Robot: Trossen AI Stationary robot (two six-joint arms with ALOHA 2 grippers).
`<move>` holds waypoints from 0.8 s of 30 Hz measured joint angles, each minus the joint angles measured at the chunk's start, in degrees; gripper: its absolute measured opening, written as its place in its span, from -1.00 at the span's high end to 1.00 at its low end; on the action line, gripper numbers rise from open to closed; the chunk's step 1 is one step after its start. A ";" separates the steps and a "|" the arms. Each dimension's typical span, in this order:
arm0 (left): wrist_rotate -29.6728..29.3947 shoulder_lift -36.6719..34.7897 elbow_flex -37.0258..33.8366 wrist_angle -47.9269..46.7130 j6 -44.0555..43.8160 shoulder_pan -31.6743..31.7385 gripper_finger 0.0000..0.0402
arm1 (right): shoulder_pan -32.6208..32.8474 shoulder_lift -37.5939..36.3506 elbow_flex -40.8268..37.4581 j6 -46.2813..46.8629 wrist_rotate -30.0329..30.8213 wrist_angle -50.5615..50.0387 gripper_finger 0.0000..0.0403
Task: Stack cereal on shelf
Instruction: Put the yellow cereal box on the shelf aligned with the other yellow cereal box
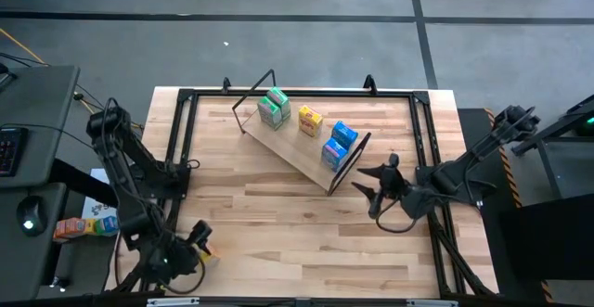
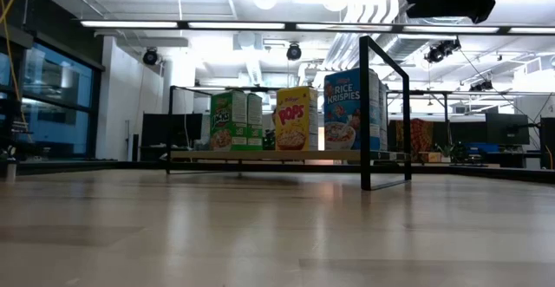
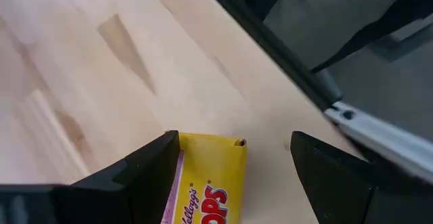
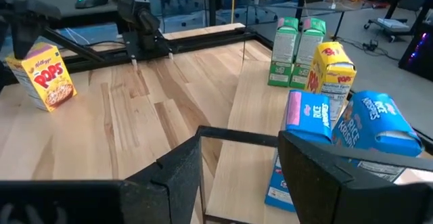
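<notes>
1. One yellow box (image 3: 206,180) of cereal is off the shelf, near the table's front-left corner. The left gripper (image 3: 233,173) hangs over it with jaws wide apart, a finger on each side, nothing clamped.
2. Handling, by judgement: thin printed cardboard, light and hollow, with slick faces. It should crush or skid under a hard pinch, so a gentle hold across the two narrow sides, near mid-height, looks best.
3. Mid-table: the right gripper (image 1: 379,194) waits just beside the shelf's near end, fingers parted, holding nothing.
4. Beyond it: the shelf (image 1: 295,154), a light wood board on black wire legs, sits diagonally across the table (image 1: 278,242).
5. On the board: two green boxes (image 1: 274,108) at the far end, a second yellow box (image 1: 310,121) in the middle, two blue boxes (image 1: 339,144) nearest the right arm. Both blue boxes stand upright.
6. Five are shelved; one is left.
</notes>
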 joint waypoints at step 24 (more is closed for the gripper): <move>-3.52 -2.96 -0.09 -0.63 3.16 0.02 -0.38 | -1.90 5.30 0.00 -3.52 -2.33 6.12 0.08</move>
